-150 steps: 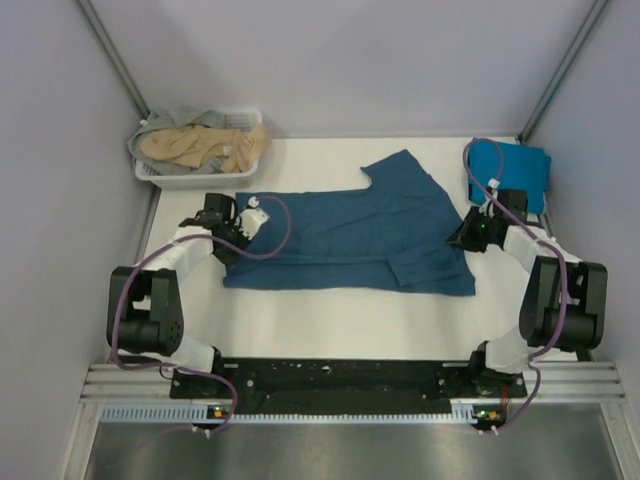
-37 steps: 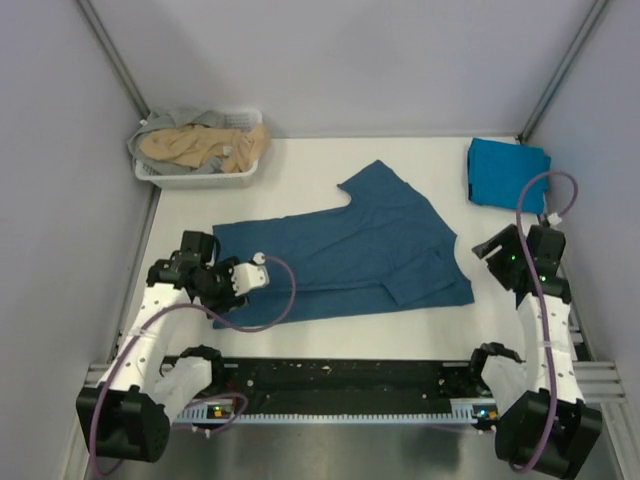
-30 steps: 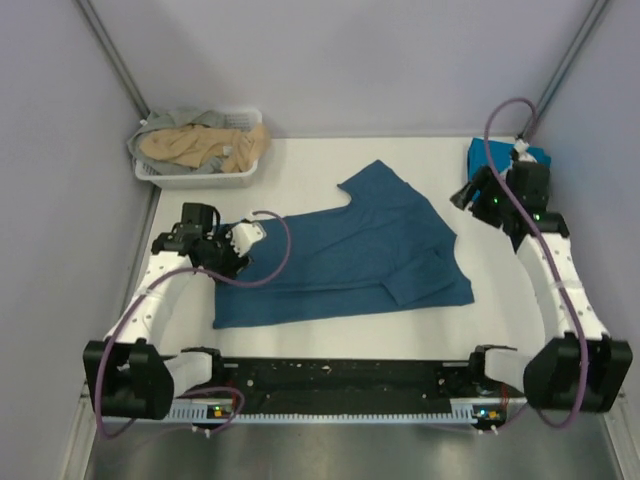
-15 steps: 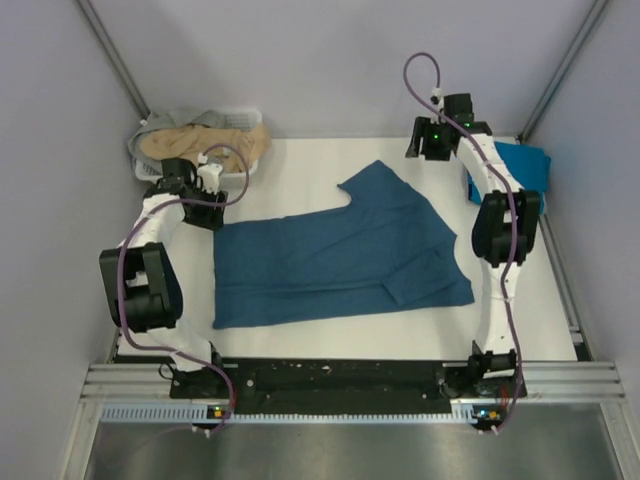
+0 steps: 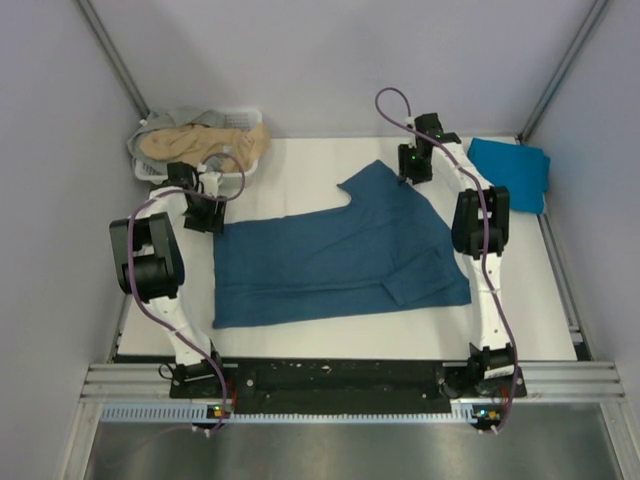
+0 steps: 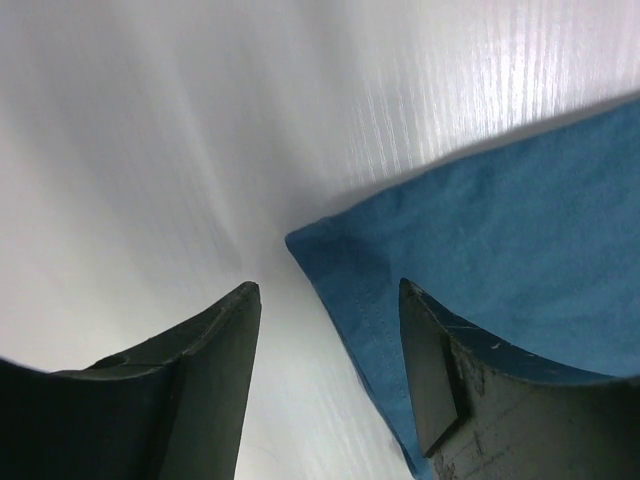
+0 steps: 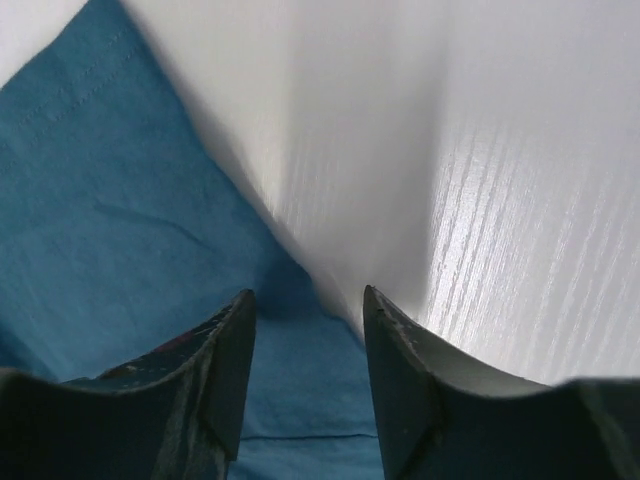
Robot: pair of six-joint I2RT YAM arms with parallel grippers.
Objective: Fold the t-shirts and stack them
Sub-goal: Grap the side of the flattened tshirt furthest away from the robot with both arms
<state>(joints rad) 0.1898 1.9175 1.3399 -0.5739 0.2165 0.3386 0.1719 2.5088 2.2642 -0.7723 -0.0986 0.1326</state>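
Beneath spread left claw: corner of teal t-shirt

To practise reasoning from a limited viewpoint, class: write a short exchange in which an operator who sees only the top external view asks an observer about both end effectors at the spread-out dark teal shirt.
Operator: From above I can't judge the fingers. What is happening at the far left corner of the dark teal shirt?
Observer: The left wrist view shows the left end effector open, with the shirt's corner lying flat between its fingers, not gripped.
Operator: And at the sleeve on the far side?
Observer: The right end effector is open too. The shirt's edge runs between its fingers, cloth on one side and bare table on the other.
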